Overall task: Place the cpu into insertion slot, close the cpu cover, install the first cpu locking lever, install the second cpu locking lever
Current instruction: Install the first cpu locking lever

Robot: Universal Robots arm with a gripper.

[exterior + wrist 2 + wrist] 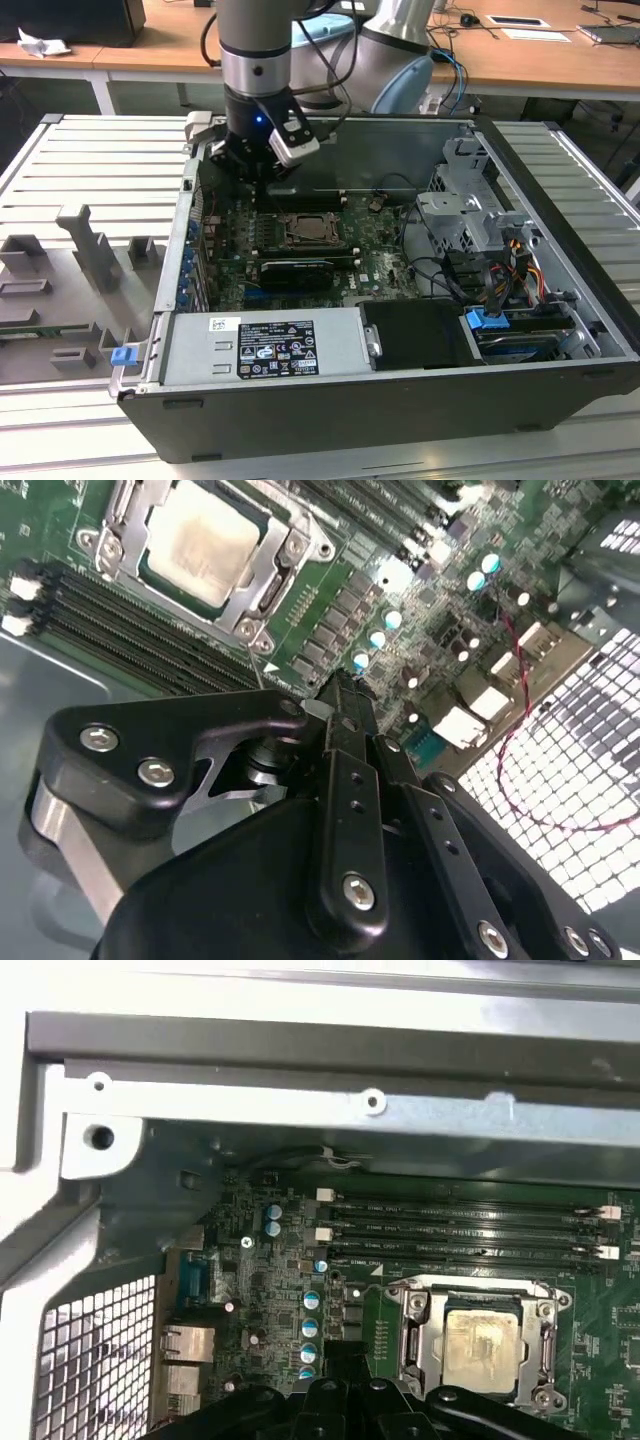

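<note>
Inside the case (300, 425), the cpu (205, 540) sits in the insertion slot (150, 572); end effector (340, 692) pressed together.

An open black case (300, 420) lies on a slatted table (100, 160) beside grey fixtures (90, 245), holding a stickered power supply (270, 345), a drive cage (470, 215) next to tangled cables (505, 265) (orange, yellow, black), long memory slots (470, 1230) and a mesh grille (90, 1360).
</note>
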